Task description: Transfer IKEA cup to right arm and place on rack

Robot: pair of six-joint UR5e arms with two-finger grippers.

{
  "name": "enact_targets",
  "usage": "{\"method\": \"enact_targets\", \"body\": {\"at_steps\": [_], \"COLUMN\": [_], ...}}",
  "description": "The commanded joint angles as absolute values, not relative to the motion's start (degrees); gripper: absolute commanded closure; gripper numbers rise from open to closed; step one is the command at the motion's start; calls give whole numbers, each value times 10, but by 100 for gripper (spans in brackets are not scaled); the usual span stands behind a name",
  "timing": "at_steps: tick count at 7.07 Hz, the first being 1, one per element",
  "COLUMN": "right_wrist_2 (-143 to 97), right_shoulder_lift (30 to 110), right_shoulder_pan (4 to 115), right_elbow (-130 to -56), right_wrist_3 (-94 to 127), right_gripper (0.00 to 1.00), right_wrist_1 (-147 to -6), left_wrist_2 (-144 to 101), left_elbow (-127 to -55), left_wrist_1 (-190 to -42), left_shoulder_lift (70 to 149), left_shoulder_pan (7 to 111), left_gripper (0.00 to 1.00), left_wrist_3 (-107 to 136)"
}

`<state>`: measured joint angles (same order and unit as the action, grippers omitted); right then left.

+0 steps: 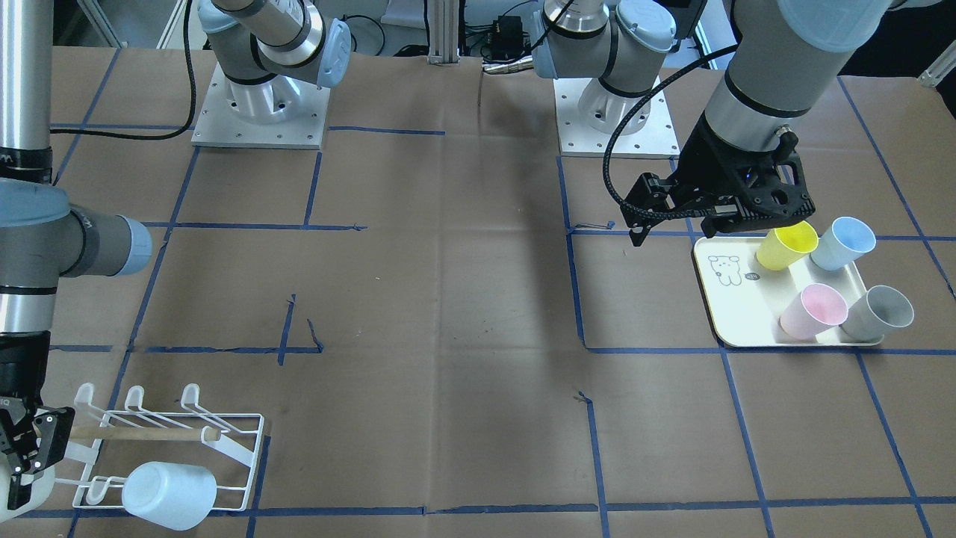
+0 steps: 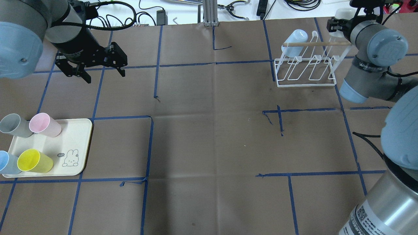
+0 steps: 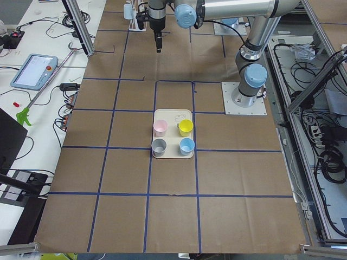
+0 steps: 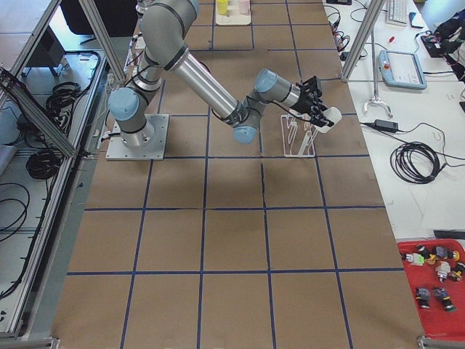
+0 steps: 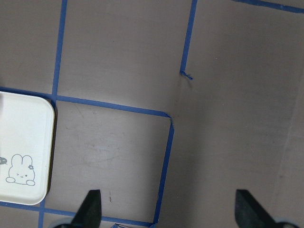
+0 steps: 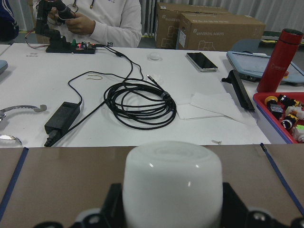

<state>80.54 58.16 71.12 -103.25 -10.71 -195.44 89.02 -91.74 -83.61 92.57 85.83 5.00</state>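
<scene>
My right gripper (image 2: 339,19) is shut on a white cup (image 2: 343,13) and holds it just past the far right end of the white wire rack (image 2: 307,70). The right wrist view shows the cup (image 6: 173,180) upside down between the fingers. In the front view the gripper (image 1: 26,459) and cup (image 1: 33,489) are at the rack's (image 1: 239,448) left end. A pale blue cup (image 2: 294,42) sits on the rack. My left gripper (image 2: 94,70) is open and empty, above the table beyond the tray; the left wrist view (image 5: 168,211) shows bare paper below it.
A cream tray (image 2: 76,140) with a rabbit drawing holds a yellow (image 2: 34,161), a blue (image 2: 6,162), a pink (image 2: 45,125) and a grey cup (image 2: 14,125). Brown paper with blue tape lines covers the table. An operator's bench with cables lies beyond the far edge.
</scene>
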Motion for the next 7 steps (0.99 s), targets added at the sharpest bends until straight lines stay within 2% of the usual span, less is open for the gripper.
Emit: {"method": "enact_targets", "body": {"at_steps": [1,2,4,7], "right_wrist_2": [807,809,810,807], "right_shoulder_lift": [581,580,579,584], "right_shoulder_pan": [713,715,716,717], "right_elbow": [-1034,-1034,-1036,-1034], "right_wrist_3": [-106,-107,-107,-113], "right_gripper": [85,83,1,0], "right_wrist_1": [-1955,-1955,-1954,-1953], "left_wrist_2": [891,891,890,890], "left_elbow": [-917,-917,-917,-918], "left_wrist_1": [-836,-831,-831,-828], "left_shoulder_lift": [925,925,925,928], "left_shoulder_pan": [859,859,860,860], "left_gripper": [0,0,0,0], "left_wrist_3": [47,47,44,11]}}
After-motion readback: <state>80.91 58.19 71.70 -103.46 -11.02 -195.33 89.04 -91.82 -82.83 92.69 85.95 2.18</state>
